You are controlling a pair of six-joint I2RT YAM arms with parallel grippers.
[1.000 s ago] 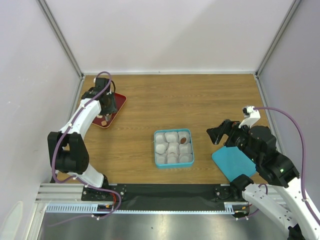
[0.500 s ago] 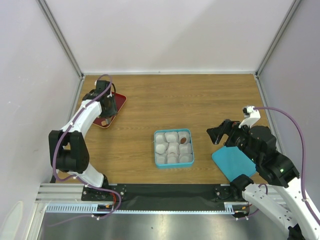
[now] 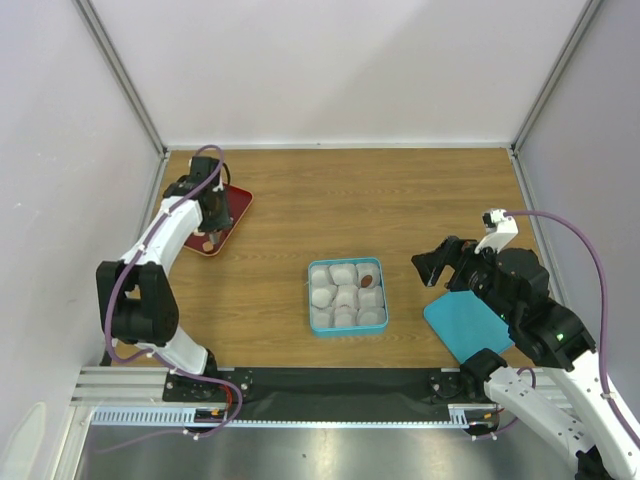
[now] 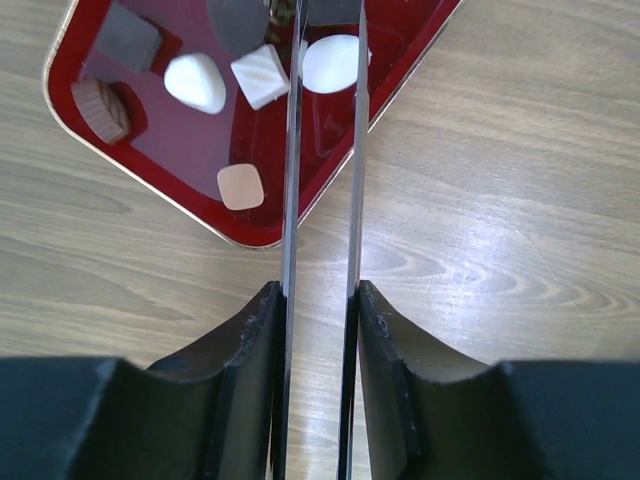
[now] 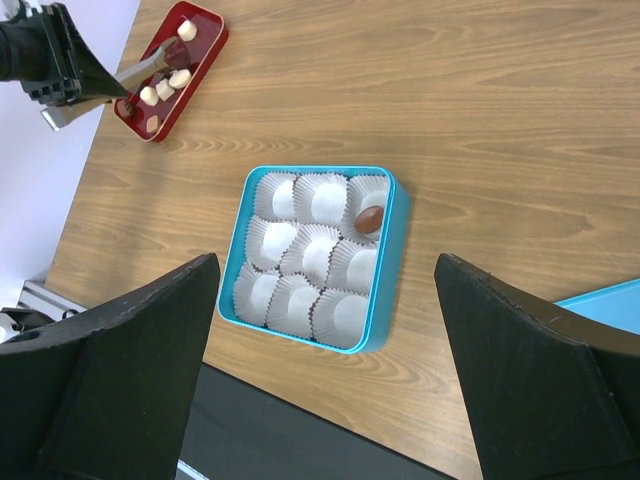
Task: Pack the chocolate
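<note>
Wood table (image 3: 400, 200) lies below me. My right gripper (image 5: 325, 265) hangs wide apart near the box (image 5: 398, 250), one brown chocolate (image 5: 370, 216) in its corner. Farther off, my left gripper (image 4: 320, 300) clamps tongs (image 4: 292, 200), tips around a dark brown chocolate (image 4: 330, 62) on the tray (image 4: 180, 140).

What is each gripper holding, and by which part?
The left gripper holds the metal tongs by the blades' rear part, between its jaws. The right gripper holds nothing.

Seemingly open tabletop (image 3: 400, 200) between tray (image 3: 243, 204), box (image 3: 385, 300)
</note>
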